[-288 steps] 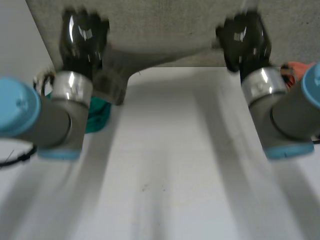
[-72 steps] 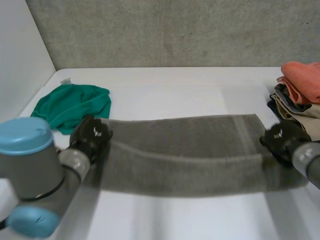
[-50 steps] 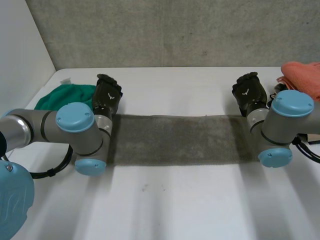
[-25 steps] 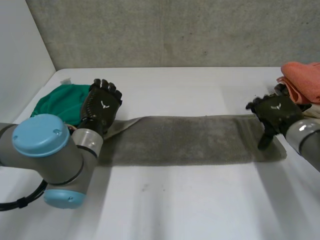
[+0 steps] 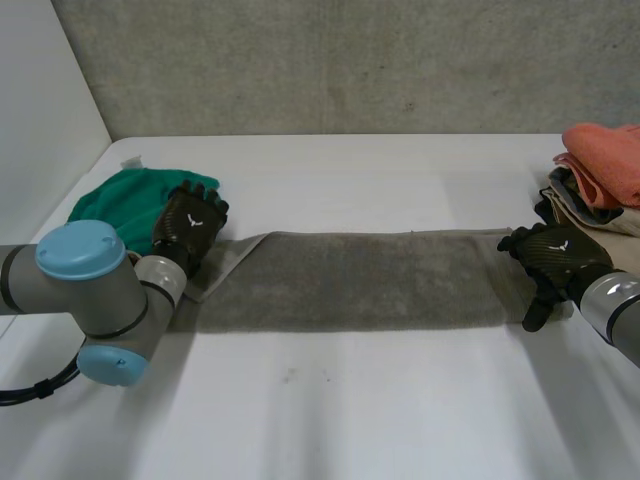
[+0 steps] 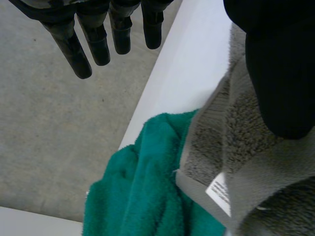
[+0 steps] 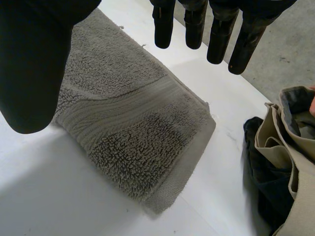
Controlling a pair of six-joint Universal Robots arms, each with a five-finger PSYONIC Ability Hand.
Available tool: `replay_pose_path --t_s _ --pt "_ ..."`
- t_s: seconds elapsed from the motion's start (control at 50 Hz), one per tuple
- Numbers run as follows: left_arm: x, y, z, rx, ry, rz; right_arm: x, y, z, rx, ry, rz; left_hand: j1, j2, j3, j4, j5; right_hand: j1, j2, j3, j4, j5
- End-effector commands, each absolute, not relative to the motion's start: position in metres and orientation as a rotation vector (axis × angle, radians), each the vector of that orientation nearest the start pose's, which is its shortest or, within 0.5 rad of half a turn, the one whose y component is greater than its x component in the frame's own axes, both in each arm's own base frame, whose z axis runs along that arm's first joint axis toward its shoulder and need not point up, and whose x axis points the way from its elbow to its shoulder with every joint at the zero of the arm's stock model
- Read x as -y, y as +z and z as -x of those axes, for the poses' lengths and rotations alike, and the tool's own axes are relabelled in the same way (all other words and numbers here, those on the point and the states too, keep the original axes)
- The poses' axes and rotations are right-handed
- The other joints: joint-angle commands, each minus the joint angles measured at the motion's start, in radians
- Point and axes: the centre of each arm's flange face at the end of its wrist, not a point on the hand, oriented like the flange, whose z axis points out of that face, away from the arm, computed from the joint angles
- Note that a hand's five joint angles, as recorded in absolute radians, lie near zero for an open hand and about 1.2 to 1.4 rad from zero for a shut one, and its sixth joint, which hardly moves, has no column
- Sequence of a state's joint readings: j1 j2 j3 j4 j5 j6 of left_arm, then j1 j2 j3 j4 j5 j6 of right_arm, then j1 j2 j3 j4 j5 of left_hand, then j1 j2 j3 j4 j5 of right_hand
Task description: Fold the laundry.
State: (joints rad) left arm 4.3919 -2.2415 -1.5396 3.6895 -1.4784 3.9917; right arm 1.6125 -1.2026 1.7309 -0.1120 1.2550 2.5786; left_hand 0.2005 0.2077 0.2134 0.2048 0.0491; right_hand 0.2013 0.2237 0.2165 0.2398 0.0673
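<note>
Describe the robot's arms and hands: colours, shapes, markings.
The left arm is a thick grey tube with round light-blue caps at its joint; the right arm is grey too. A silver ring sits at each wrist. The left hand and right hand are black, each with a white mark on its back.

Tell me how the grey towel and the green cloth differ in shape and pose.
The grey towel lies flat in a long strip across the table, while the green cloth is bunched in a crumpled heap. The grey towel covers far more of the table than the green cloth, which sits compact near one end. Both are fluffy fabric on the white table, and the towel's corner appears to touch the cloth.
</note>
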Motion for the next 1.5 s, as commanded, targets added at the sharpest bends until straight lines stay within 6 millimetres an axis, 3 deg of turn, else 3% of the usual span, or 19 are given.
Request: replay_pose_path --t_s 0.02,0.08,0.14,0.18,0.26,0.4,0.44,0.6,0.7,0.78,0.92,1.0,1.1,1.16,1.26,1.34,1.5 --pt "0.343 0.118 0.259 -1.748 -1.875 -1.262 0.309 0.156 -0.172 -2.423 -1.752 1.038 -0.026 -0.033 -0.039 -0.03 -0.049 -0.027 -0.049 -0.042 -0.065 -0.067" --pt "0.35 0.115 0.261 -1.732 -1.884 -1.254 0.309 0.156 -0.172 -2.422 -1.755 1.038 -0.026 -0.033 -0.039 -0.03 -0.049 -0.027 -0.049 -0.042 -0.065 -0.067" --pt "0.373 0.112 0.263 -1.698 -1.906 -1.206 0.309 0.156 -0.173 -2.419 -1.757 1.042 -0.013 -0.021 -0.026 -0.018 -0.037 -0.027 -0.049 -0.042 -0.065 -0.067" --pt "0.4 0.122 0.254 -1.645 -1.927 -1.098 0.309 0.156 -0.172 -2.424 -1.758 1.037 0.045 0.038 0.032 0.041 0.022 -0.027 -0.049 -0.042 -0.065 -0.067" --pt "0.416 0.137 0.239 -1.625 -1.915 -0.946 0.308 0.155 -0.172 -2.429 -1.752 1.036 0.028 0.021 0.015 0.023 0.005 -0.027 -0.049 -0.042 -0.065 -0.067" --pt "0.389 0.172 0.256 -1.607 -2.025 -0.957 0.306 0.155 -0.17 -2.436 -1.749 1.031 -0.005 -0.012 -0.018 -0.009 -0.028 -0.027 -0.049 -0.042 -0.065 -0.067" --pt "0.382 0.174 0.258 -1.616 -2.036 -0.963 0.307 0.156 -0.169 -2.437 -1.752 1.028 -0.005 -0.012 -0.018 -0.009 -0.028 -0.027 -0.049 -0.042 -0.065 -0.067" --pt "0.351 0.168 0.255 -1.693 -1.998 -1.027 0.308 0.155 -0.168 -2.437 -1.761 1.087 -0.026 -0.033 -0.039 -0.03 -0.049 -0.027 -0.049 -0.042 -0.065 -0.067" --pt "0.314 0.147 0.268 -1.792 -1.956 -1.252 0.308 0.154 -0.167 -2.443 -1.765 1.121 -0.026 -0.033 -0.039 -0.03 -0.049 -0.027 -0.049 -0.042 -0.065 -0.067" --pt "0.303 0.135 0.267 -1.854 -1.904 -1.316 0.307 0.153 -0.168 -2.439 -1.761 1.131 -0.026 -0.033 -0.039 -0.03 -0.049 -0.027 -0.049 -0.042 -0.065 -0.067" --pt "0.319 0.13 0.263 -1.841 -1.896 -1.289 0.305 0.151 -0.17 -2.437 -1.75 1.137 -0.026 -0.033 -0.039 -0.03 -0.049 -0.027 -0.049 -0.042 -0.065 -0.067" --pt "0.352 0.117 0.258 -1.815 -1.903 -1.221 0.306 0.151 -0.17 -2.433 -1.76 1.139 -0.011 -0.018 -0.023 -0.015 -0.034 -0.027 -0.049 -0.042 -0.065 -0.067" --pt "0.402 0.137 0.243 -1.677 -1.982 -1.004 0.308 0.151 -0.167 -2.438 -1.773 1.128 0.019 0.012 0.006 0.015 -0.004 -0.02 -0.042 -0.035 -0.058 -0.06" --pt "0.417 0.147 0.234 -1.621 -1.994 -0.89 0.31 0.152 -0.166 -2.438 -1.78 1.128 0.019 0.012 0.006 0.015 -0.004 -0.011 -0.033 -0.026 -0.049 -0.051" --pt "0.404 0.145 0.237 -1.651 -1.991 -0.895 0.312 0.152 -0.161 -2.449 -1.784 1.114 0.01 0.003 -0.003 0.006 -0.013 0.109 0.087 0.094 0.071 0.069" --pt "0.383 0.162 0.244 -1.64 -2.021 -0.914 0.313 0.151 -0.162 -2.443 -1.785 1.128 -0.005 -0.012 -0.017 -0.009 -0.028 0.157 0.134 0.141 0.118 0.116" --pt "0.35 0.163 0.25 -1.684 -2.02 -0.971 0.324 0.133 -0.163 -2.443 -1.79 1.26 -0.01 -0.018 -0.023 -0.015 -0.034 0.204 0.181 0.188 0.165 0.163"
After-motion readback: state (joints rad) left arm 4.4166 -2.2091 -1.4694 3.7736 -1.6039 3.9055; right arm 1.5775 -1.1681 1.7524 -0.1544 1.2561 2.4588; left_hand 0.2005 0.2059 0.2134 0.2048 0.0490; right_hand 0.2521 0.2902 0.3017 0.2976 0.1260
